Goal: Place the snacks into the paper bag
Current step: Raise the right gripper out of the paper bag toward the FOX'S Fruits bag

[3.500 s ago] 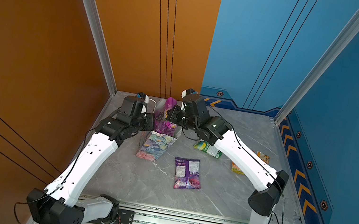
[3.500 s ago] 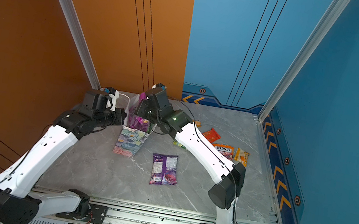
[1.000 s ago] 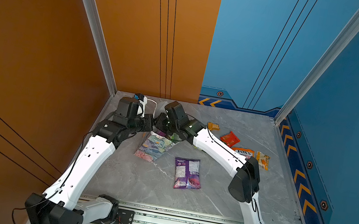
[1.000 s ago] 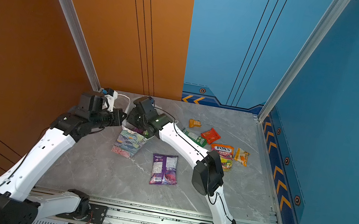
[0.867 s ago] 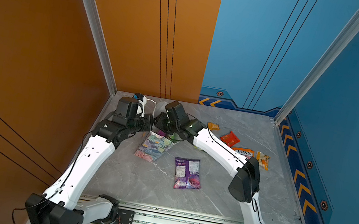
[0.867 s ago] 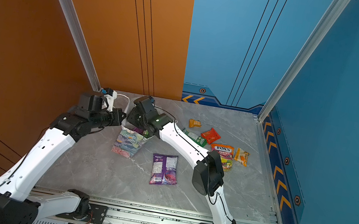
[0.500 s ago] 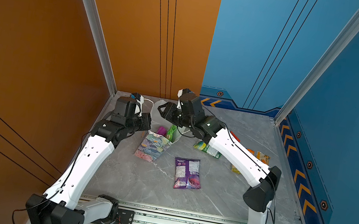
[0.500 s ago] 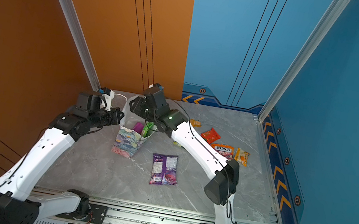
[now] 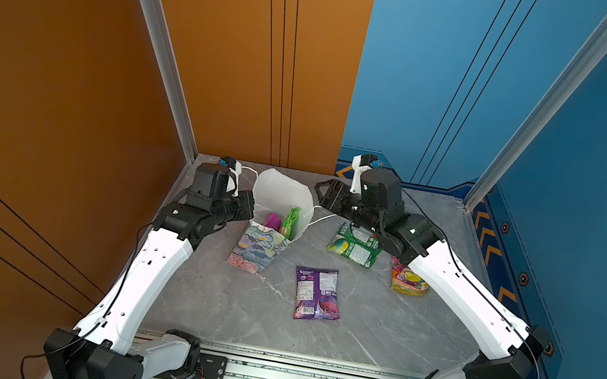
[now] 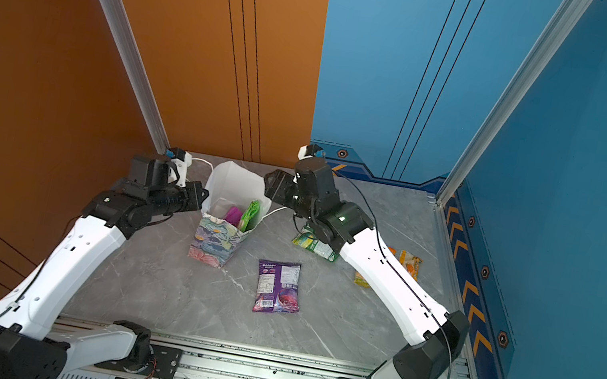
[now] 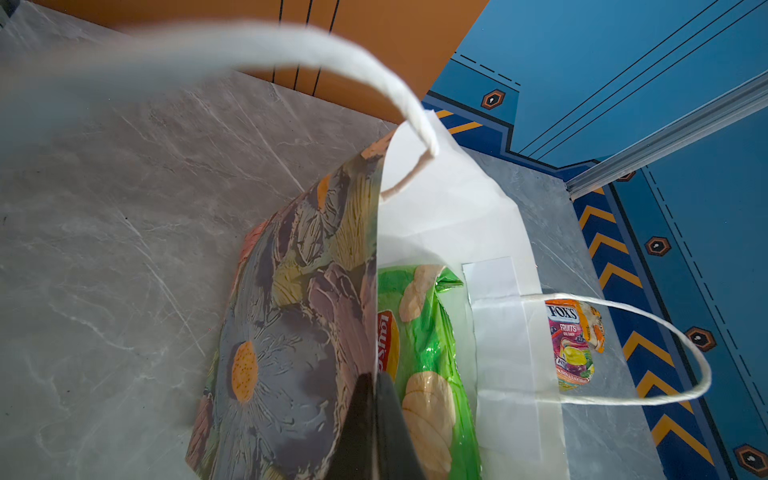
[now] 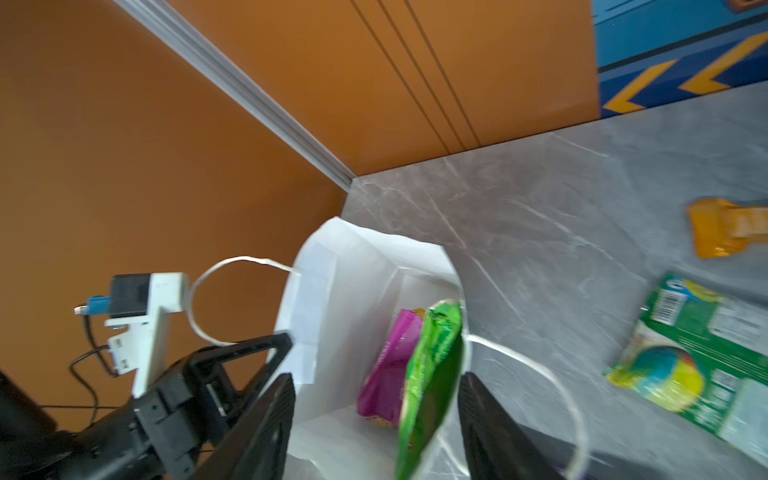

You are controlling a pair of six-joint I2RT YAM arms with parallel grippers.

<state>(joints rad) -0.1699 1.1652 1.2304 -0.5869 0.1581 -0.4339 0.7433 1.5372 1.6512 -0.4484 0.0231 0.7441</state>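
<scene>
Right now my left gripper [image 11: 376, 376] is clamped shut on the left wall of the paper bag [image 9: 257, 252] at the rim, with one finger on the floral outside and the other on the white inside. The bag stands on the grey table [image 9: 250, 316] near the back left corner, its mouth open. Two snacks sit inside it: a bright green packet [image 9: 291, 220] standing on edge against the right wall, and a magenta packet [image 9: 273, 221] just beside it.

My right gripper [image 9: 324, 194] hangs above the bag's right rim, jaws spread wide and empty. In the right wrist view the bag's mouth shows between its two dark fingers [image 12: 274, 415]. One white cord handle [image 9: 319, 221] trails out onto the table on that side.

Other snacks lie outside the bag. A purple packet [image 9: 317, 294] lies flat in front of it. To the right, a dark green packet [image 9: 355, 246] sits partly under my right arm. Farther right are a yellow packet [image 9: 408, 278] and, in a top view, an orange packet [image 10: 409, 262] — both well apart from the bag.
</scene>
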